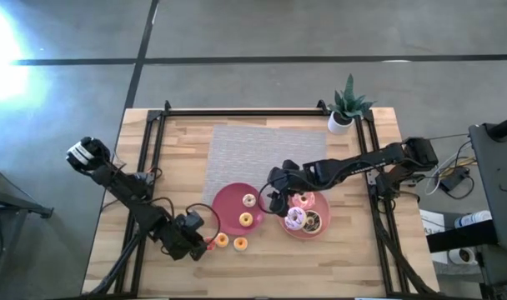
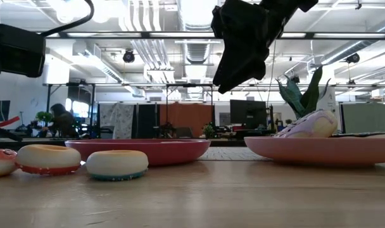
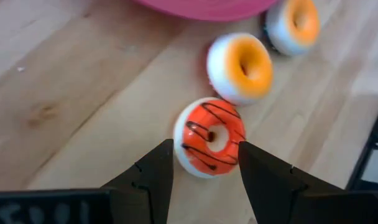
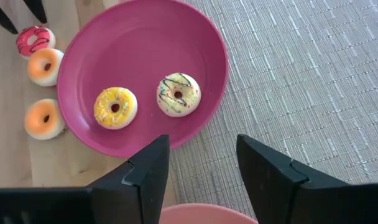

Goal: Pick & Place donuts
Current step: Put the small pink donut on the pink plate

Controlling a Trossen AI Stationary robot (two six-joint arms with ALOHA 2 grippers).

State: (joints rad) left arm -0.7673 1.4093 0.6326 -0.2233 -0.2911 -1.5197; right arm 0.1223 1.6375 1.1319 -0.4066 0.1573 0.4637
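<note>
My left gripper (image 3: 204, 144) (image 1: 203, 242) is open and low over the table's near side. Its fingers stand on either side of a small red donut (image 3: 209, 137) with dark drizzle that lies flat on the wood. Two small orange donuts (image 3: 241, 66) (image 3: 293, 23) lie beyond it. My right gripper (image 4: 201, 140) (image 1: 274, 197) is open and held high between the two pink plates. The left plate (image 4: 89, 62) carries a yellow donut (image 4: 115, 107) and a pale drizzled donut (image 4: 178, 94). The right plate (image 1: 320, 232) holds pink, lavender (image 1: 295, 218) and brown-iced donuts.
A grey woven mat (image 1: 253, 150) lies behind the plates, partly under them. A potted plant (image 1: 347, 108) stands at the far right corner. Black frame rails (image 1: 145, 150) run along the table's left, right and far sides. Bare wood lies along the near edge.
</note>
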